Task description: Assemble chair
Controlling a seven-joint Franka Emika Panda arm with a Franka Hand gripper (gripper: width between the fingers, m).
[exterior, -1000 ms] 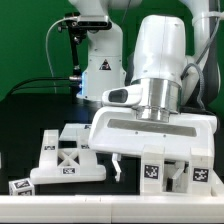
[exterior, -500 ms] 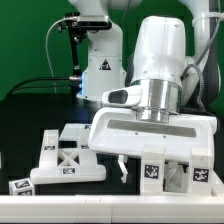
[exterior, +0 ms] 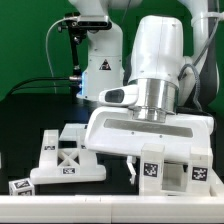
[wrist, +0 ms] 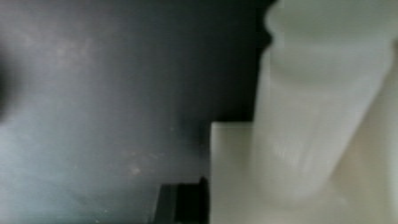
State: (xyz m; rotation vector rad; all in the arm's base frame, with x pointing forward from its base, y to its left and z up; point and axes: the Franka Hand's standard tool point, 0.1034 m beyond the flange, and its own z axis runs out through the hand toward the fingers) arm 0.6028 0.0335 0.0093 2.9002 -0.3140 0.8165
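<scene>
The white arm's two-finger gripper (exterior: 138, 168) has barely moved on the exterior view's right, closing on the chunky white tagged chair block (exterior: 168, 174) on the black table (exterior: 25, 120). I cannot tell whether its fingers clasp it. The white cross-braced panel (exterior: 66, 160) lies unmoved beside it, so a grasp looks likely.

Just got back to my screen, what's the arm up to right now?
The arm has its gripper down low at a tagged white chair piece on the exterior view's right. The wrist view shows that piece very close and blurred, so I cannot tell whether the fingers are closed on it. The cross-braced panel and a small tagged piece lie apart on the exterior view's left, not touched by the gripper.
</scene>
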